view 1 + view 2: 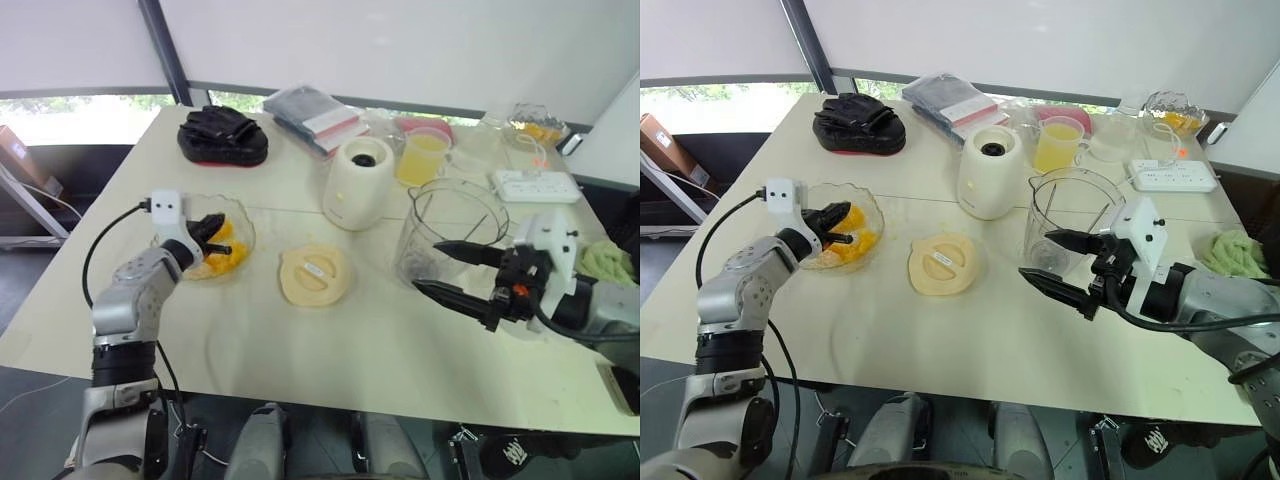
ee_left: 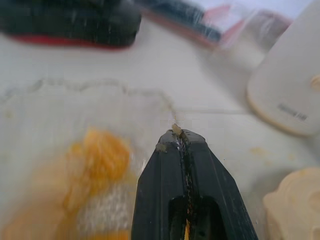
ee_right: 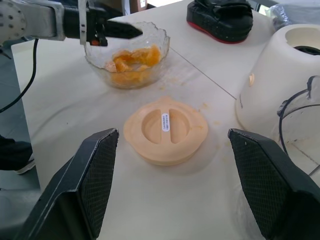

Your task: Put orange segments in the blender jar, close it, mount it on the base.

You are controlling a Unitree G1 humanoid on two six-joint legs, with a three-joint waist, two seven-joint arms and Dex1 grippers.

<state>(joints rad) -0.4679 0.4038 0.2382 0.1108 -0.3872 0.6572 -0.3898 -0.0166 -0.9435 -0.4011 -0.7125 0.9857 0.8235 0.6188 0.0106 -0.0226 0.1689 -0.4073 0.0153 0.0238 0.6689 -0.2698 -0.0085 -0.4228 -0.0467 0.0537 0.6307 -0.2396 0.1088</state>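
Observation:
A glass bowl (image 1: 244, 224) of orange segments (image 1: 228, 261) stands on the table's left part. My left gripper (image 1: 218, 233) hovers over the bowl, its fingers (image 2: 199, 165) pressed shut with only a crumb of pulp at the tips; it also shows across the bowl as the left gripper (image 3: 131, 31). The clear blender jar (image 1: 446, 232) stands upright and empty at centre right. My right gripper (image 1: 432, 270) is open wide, fingertips just in front of the jar's lower wall. The cream lid (image 1: 314, 274) lies flat between bowl and jar. The cream base (image 1: 358, 182) stands behind the lid.
A black padded mitt (image 1: 222, 135) and plastic packets (image 1: 312, 115) lie at the back. A cup of orange juice (image 1: 422, 155), a power strip (image 1: 535, 183) and a second glass bowl (image 1: 537, 125) crowd the back right. A green cloth (image 1: 608, 262) lies beyond my right wrist.

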